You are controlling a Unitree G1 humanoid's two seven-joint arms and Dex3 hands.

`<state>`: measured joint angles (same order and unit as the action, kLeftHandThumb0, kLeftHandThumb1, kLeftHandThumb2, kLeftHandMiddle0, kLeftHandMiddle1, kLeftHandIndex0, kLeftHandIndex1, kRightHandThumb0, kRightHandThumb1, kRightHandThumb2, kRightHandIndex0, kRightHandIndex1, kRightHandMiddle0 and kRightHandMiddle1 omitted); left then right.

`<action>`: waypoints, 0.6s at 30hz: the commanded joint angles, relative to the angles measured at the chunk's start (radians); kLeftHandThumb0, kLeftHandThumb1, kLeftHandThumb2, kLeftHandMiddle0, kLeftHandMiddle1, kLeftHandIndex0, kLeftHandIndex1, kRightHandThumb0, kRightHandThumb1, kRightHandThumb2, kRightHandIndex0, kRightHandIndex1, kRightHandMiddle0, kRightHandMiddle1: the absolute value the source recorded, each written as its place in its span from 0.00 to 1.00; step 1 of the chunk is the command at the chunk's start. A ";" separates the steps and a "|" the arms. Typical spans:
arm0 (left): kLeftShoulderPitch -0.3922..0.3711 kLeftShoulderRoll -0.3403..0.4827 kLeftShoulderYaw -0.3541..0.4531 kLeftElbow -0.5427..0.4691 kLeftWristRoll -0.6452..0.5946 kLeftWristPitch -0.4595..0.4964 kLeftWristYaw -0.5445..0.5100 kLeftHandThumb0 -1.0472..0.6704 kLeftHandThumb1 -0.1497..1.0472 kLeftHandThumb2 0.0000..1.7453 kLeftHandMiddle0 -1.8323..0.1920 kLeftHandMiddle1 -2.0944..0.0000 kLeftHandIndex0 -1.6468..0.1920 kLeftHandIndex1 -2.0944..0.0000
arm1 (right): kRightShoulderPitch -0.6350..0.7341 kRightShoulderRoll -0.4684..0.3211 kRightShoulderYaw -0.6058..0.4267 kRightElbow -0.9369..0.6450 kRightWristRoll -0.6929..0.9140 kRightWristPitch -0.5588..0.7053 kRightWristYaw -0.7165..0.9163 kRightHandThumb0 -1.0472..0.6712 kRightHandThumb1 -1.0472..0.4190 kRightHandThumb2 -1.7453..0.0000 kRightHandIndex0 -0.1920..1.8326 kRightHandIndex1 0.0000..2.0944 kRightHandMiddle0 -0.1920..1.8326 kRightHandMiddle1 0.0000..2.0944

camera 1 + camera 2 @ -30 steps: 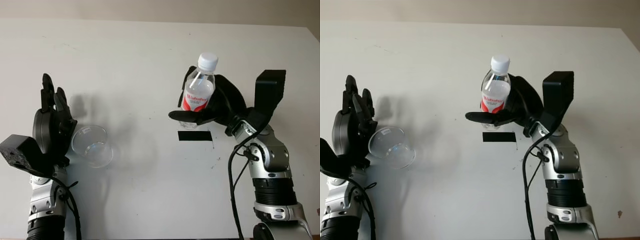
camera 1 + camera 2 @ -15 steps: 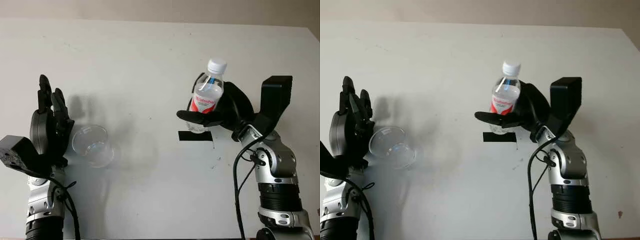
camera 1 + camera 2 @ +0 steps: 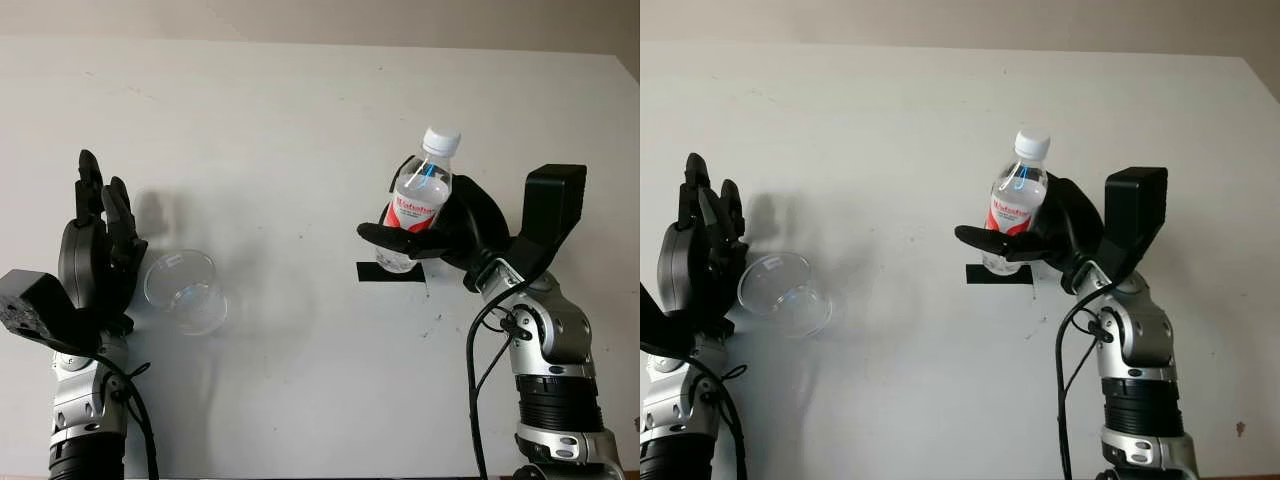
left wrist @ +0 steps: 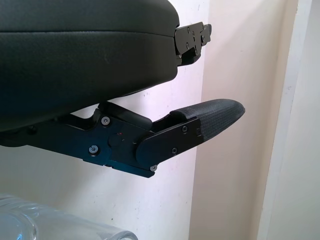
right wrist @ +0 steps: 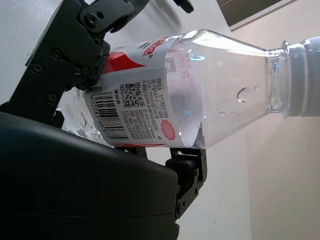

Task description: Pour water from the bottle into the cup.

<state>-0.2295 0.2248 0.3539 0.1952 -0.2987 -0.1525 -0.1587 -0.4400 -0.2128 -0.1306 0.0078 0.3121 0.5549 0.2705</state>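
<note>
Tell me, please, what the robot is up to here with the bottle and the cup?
The right robot hand grips a capped water bottle by its red label, holding it nearly upright above a black tape mark on the white table. The clear cup sits on the table beside the open left robot hand, which is not holding it. The white cap is on, so no pouring is under way.

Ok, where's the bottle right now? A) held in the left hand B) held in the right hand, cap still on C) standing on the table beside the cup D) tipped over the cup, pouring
B: the right hand grips the bottle above the black tape, its white cap on, well away from the cup.
</note>
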 commanded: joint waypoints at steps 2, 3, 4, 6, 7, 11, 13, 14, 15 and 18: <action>0.021 0.006 0.003 -0.014 0.004 0.002 0.001 0.19 1.00 0.43 0.97 0.97 1.00 0.99 | 0.004 0.005 0.002 -0.006 -0.003 0.004 -0.013 0.37 0.00 0.73 0.94 1.00 0.57 1.00; 0.021 0.007 0.002 -0.014 0.004 0.002 0.001 0.19 1.00 0.43 0.97 0.97 1.00 0.99 | 0.004 0.006 0.005 -0.009 -0.006 0.008 -0.019 0.37 0.00 0.73 0.94 1.00 0.58 1.00; 0.021 0.007 0.003 -0.012 0.003 0.000 -0.002 0.19 1.00 0.43 0.97 0.97 1.00 0.99 | 0.005 0.007 0.009 -0.012 -0.008 0.007 -0.022 0.37 0.00 0.73 0.95 1.00 0.60 1.00; 0.021 0.008 0.004 -0.011 0.000 -0.002 -0.006 0.19 1.00 0.43 0.97 0.97 1.00 0.99 | 0.007 0.007 0.012 -0.013 -0.007 0.003 -0.022 0.38 0.00 0.73 0.96 1.00 0.61 1.00; 0.022 0.008 0.004 -0.013 0.002 0.000 -0.005 0.19 1.00 0.43 0.97 0.97 1.00 0.99 | 0.008 0.005 0.015 -0.013 -0.010 0.001 -0.021 0.38 0.00 0.73 0.97 1.00 0.61 1.00; 0.023 0.004 0.008 -0.011 -0.004 -0.003 -0.004 0.20 1.00 0.44 0.96 0.97 0.99 0.98 | 0.009 0.008 0.021 -0.015 -0.018 0.001 -0.028 0.38 0.00 0.73 0.97 1.00 0.63 1.00; 0.023 0.007 0.008 -0.009 -0.003 -0.003 -0.007 0.20 1.00 0.44 0.96 0.97 0.99 0.98 | 0.010 0.007 0.025 -0.018 -0.024 0.007 -0.033 0.38 0.00 0.73 0.98 1.00 0.63 1.00; 0.023 0.007 0.008 -0.008 -0.003 -0.003 -0.009 0.19 1.00 0.44 0.97 0.97 1.00 0.98 | 0.010 0.007 0.028 -0.019 -0.027 0.008 -0.035 0.38 0.00 0.73 0.98 1.00 0.63 1.00; 0.023 0.007 0.007 -0.009 0.000 -0.002 -0.005 0.19 1.00 0.44 0.97 0.97 1.00 0.98 | 0.014 0.004 0.036 -0.019 -0.036 -0.002 -0.032 0.38 0.00 0.73 0.97 1.00 0.64 1.00; 0.023 0.007 0.007 -0.013 0.004 0.002 -0.001 0.19 1.00 0.44 0.96 0.97 0.99 0.98 | 0.026 0.001 0.052 -0.016 -0.054 -0.039 -0.021 0.37 0.00 0.74 0.96 1.00 0.64 1.00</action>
<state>-0.2293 0.2249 0.3569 0.1944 -0.2986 -0.1521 -0.1597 -0.4261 -0.2096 -0.0832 0.0084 0.2628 0.5395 0.2430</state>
